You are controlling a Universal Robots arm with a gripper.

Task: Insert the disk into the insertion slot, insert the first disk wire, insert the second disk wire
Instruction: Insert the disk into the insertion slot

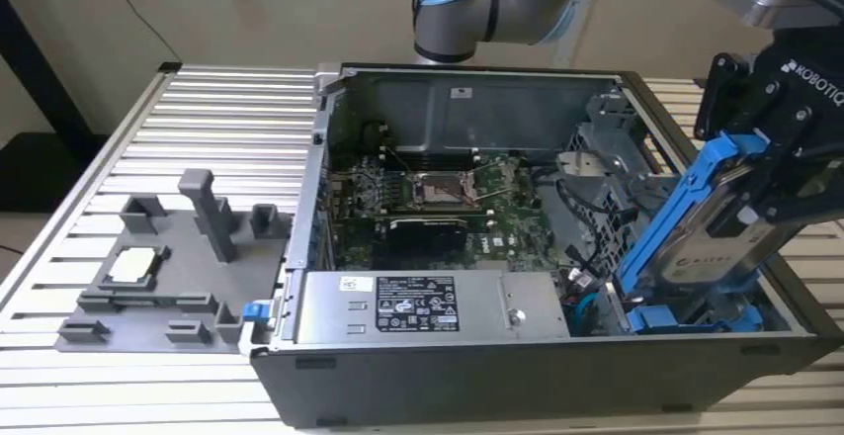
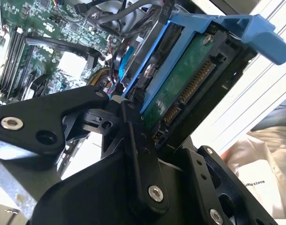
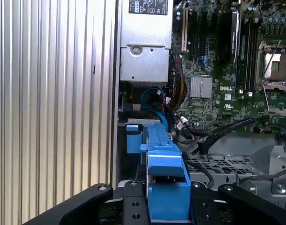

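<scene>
I work in a robotics lab: an opened computer case on a ribbed aluminium table, a grey fixture beside the case.

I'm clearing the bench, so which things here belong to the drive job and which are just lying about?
Job: disk, held in the gripper; drive cage.
Lying about: grey parts tray, power supply box, circuit board.

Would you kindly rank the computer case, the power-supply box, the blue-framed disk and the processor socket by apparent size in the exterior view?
1. computer case
2. power-supply box and disk: about alike; the gripper hides part of the disk, so unranked
3. processor socket
</scene>
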